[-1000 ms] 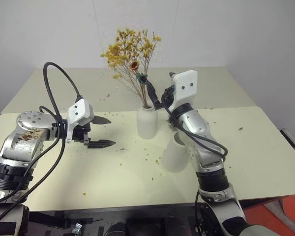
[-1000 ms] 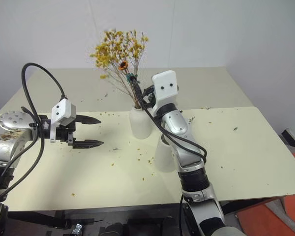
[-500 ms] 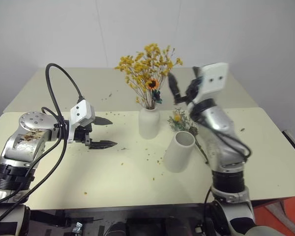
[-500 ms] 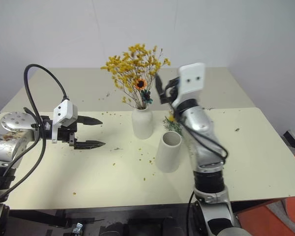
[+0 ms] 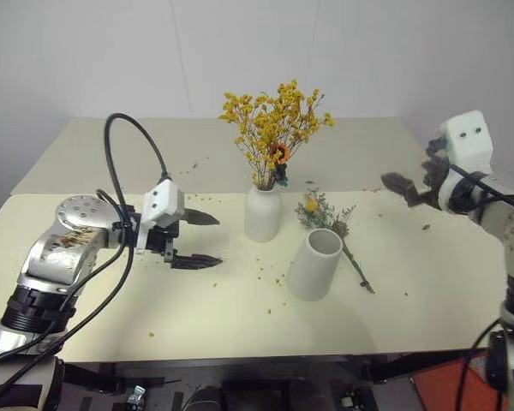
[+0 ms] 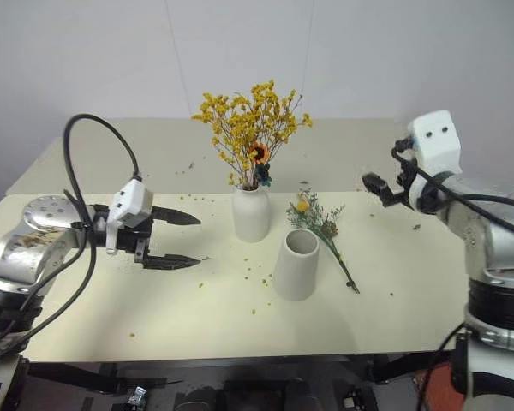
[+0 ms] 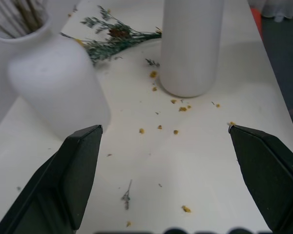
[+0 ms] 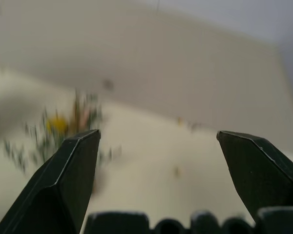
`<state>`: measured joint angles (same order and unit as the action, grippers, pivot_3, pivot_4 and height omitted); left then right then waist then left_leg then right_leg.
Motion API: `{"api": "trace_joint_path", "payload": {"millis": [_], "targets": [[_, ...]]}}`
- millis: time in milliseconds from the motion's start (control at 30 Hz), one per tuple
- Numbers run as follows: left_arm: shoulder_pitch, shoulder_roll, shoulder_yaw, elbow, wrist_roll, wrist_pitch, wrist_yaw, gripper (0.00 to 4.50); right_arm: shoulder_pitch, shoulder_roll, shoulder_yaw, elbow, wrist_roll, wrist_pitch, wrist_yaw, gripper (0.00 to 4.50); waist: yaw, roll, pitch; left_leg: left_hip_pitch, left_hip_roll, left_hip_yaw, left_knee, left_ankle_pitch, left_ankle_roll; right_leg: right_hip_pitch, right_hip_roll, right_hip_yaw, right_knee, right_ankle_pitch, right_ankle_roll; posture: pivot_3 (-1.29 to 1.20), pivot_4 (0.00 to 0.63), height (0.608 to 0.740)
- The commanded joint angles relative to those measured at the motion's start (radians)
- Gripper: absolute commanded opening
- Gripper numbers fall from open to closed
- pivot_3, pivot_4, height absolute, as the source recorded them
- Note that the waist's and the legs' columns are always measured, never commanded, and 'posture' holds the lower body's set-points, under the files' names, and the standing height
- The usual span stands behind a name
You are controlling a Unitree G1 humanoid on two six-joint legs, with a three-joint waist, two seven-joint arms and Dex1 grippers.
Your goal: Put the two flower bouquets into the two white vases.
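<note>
1. The yellow-orange bouquet (image 5: 276, 128) stands upright in the bottle-shaped vase (image 5: 263, 214) (stems down its narrow neck).
2. The grey-green sprig bunch (image 5: 330, 227) lies flat on the table (image 5: 428, 291), just behind and beside the cylinder vase (image 5: 313, 263), perhaps touching it.
3. The left gripper (image 5: 197, 239) hovers with its jaws apart and empty, left of the bottle vase.
4. The right gripper (image 6: 375, 187) hangs above the table's right side, fingers spread and holding nothing.
</note>
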<state>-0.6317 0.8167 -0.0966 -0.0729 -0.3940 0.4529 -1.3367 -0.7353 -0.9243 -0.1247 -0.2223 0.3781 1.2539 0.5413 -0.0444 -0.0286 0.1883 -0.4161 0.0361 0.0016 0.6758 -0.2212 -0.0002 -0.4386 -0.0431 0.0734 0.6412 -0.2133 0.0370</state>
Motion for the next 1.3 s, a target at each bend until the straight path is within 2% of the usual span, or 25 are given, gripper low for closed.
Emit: {"api": "trace_joint_path", "payload": {"millis": [33,100,300,533,833,1033,1133,1300], "targets": [[-0.038,-0.017,-0.025,-0.036,0.001,-0.038,-0.025,4.5,0.023,-0.109,0.088,0.005,0.05,-0.037,0.186,4.48,0.0,0.0,0.0,0.0,0.0,0.0,0.0,0.0,0.0,0.0,0.0,0.0,0.0,-0.001,0.001,0.0,0.15,0.74],[-0.048,-0.033,-0.046,-0.026,0.02,-0.055,-0.024,4.5,0.018,-0.135,0.148,0.031,0.043,-0.053,0.23,4.48,-0.004,0.0,0.0,0.0,0.0,0.0,0.0,0.0,0.0,0.0,0.0,0.0,-0.001,-0.001,0.002,0.0,0.15,0.74],[-0.057,-0.071,-0.075,-0.028,0.036,-0.054,-0.011,4.5,-0.062,-0.105,0.297,0.209,-0.012,-0.12,0.321,4.48,-0.004,0.0,0.0,0.001,0.0,0.001,0.001,0.0,0.0,0.0,0.0,0.001,0.001,-0.001,0.003,0.0,0.15,0.74],[-0.04,-0.066,-0.075,-0.047,0.04,-0.045,-0.007,4.5,-0.176,-0.002,0.424,0.444,-0.087,-0.2,0.412,4.48,-0.002,0.0,0.0,0.0,0.0,0.001,0.001,0.0,0.0,0.0,0.0,0.001,0.0,-0.001,0.003,0.0,0.15,0.74],[-0.002,-0.045,-0.061,-0.085,0.035,-0.021,0.02,4.5,-0.244,0.139,0.475,0.712,-0.205,-0.327,0.442,4.48,0.0,0.0,0.0,0.0,0.0,0.001,0.001,0.0,0.0,0.0,0.0,0.001,0.0,0.002,-0.002,0.0,0.15,0.74],[0.014,-0.031,-0.052,-0.102,0.028,-0.009,0.03,4.5,-0.257,0.171,0.475,0.759,-0.246,-0.348,0.481,4.48,0.0,0.0,0.0,0.0,0.0,0.0,0.001,0.0,0.0,0.0,0.0,0.001,0.0,0.002,-0.002,0.0,0.15,0.74],[0.013,-0.028,-0.054,-0.102,0.028,-0.008,0.033,4.5,-0.245,0.182,0.477,0.755,-0.261,-0.349,0.49,3.88,0.0,0.0,0.0,0.0,0.0,0.0,0.002,0.0,0.0,0.0,0.0,0.001,0.001,0.002,-0.002,0.0,0.15,0.74],[0.007,-0.032,-0.054,-0.1,0.028,-0.006,0.042,4.5,-0.213,0.197,0.469,0.733,-0.276,-0.342,0.485,2.15,0.0,0.0,0.0,0.0,0.0,0.0,0.002,0.0,0.0,0.0,0.0,0.001,0.001,0.002,-0.002,0.0,0.15,0.74]]}}
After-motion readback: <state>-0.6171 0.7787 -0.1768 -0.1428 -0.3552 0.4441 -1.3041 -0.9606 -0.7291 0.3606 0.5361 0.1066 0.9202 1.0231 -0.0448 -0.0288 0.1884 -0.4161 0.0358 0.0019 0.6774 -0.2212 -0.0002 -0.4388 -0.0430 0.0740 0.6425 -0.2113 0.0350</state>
